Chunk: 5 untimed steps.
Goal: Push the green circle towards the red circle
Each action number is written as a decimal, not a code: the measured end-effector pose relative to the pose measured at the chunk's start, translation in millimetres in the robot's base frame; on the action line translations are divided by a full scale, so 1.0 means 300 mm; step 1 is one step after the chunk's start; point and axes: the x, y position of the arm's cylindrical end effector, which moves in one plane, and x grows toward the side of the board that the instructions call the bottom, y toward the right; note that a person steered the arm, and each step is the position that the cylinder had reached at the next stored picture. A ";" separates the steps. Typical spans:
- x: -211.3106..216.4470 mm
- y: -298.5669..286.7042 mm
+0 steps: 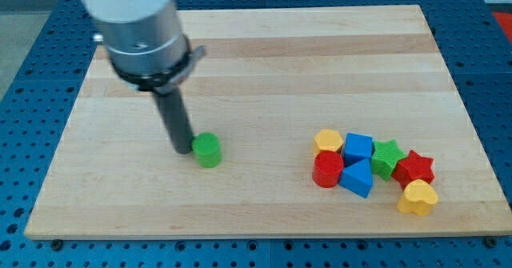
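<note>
Filling most of the view, the wooden board (264, 52) lies on a blue perforated table (32, 84), and everything below is placed from the green circle (208, 150), which sits left of the board's middle, toward the view's bottom. Next in size is the arm's grey cylinder (140, 28), up and to the view's left of the green circle, with the dark rod (174, 118) dropping from it. My tip (182, 150) stands just at the green circle's left side, touching it or nearly so; I cannot tell which. No claw is fitted, only the rod, so nothing is clenched or grasped. Well apart to the view's right of the green circle lies a tight cluster of blocks. Nearest in it is the red circle (327, 170), slightly lower than the green circle. A yellow block (328, 140) sits just above the red circle. Further right come a blue cube (358, 147) and, below it, a blue wedge-like block (357, 178). Beyond those are a green star (387, 157), a red star (415, 168) and, lowest and farthest, a yellow heart (418, 197)
</note>
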 end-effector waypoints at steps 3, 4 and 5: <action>0.113 0.106; 0.124 0.274; 0.124 0.438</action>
